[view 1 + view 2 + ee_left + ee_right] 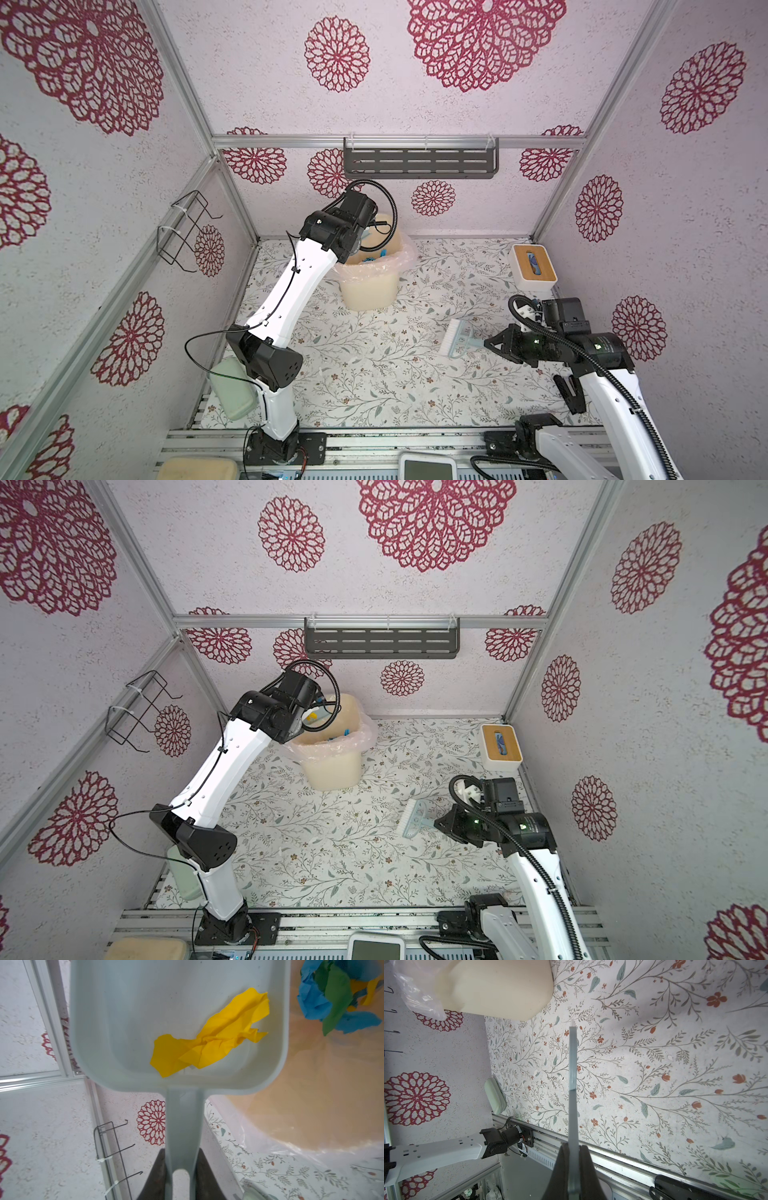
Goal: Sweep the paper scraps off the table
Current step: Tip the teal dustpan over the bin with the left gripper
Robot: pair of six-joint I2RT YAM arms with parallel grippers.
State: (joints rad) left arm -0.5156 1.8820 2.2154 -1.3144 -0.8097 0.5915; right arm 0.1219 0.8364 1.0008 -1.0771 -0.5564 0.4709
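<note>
Pale blue plastic dustpan (145, 1022): smooth, satin sheen. Crumpled yellow paper scrap (209, 1039): matt, creased. Far cream plastic bin (368, 291): matt; its thin clear film liner (403, 255) glossy. White vine-printed table (654, 1064): matt. Right-side pale blue plastic brush (459, 338): smooth, apparently translucent.

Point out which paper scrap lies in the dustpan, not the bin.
The large yellow scrap: it lies alone in the dustpan; the blue, green and smaller yellow scraps are bunched in the bin.

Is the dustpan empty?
No, one crumpled yellow paper scrap lies inside the dustpan, seen in the left wrist view.
</note>
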